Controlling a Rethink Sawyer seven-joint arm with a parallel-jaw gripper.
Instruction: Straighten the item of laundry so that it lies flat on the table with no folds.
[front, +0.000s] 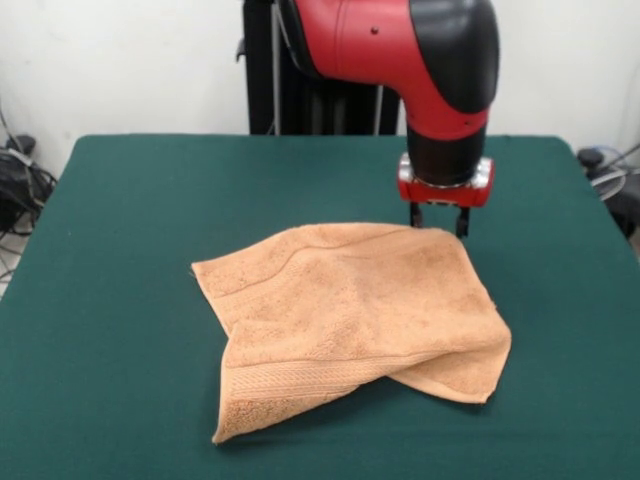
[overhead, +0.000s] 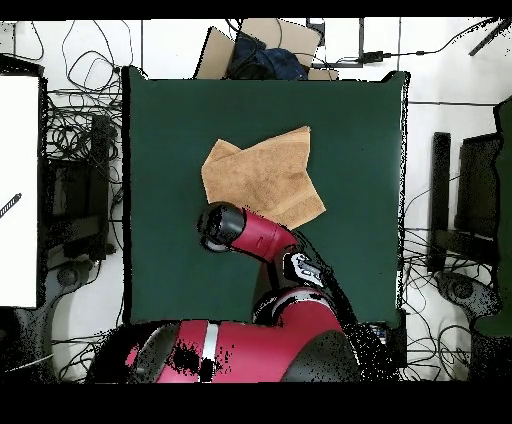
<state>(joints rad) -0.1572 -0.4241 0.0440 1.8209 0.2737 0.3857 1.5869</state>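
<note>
Because the towel (front: 350, 315) lies folded over itself mid-counter (front: 120, 200), the gripper (front: 439, 222) stands at its far edge toward the pedestal, jaws almost fully open with nothing between them, likely placed to catch that edge and draw the fold out.

Front camera faces robot; overhead looks down; both share table (front: 120, 250).
</note>
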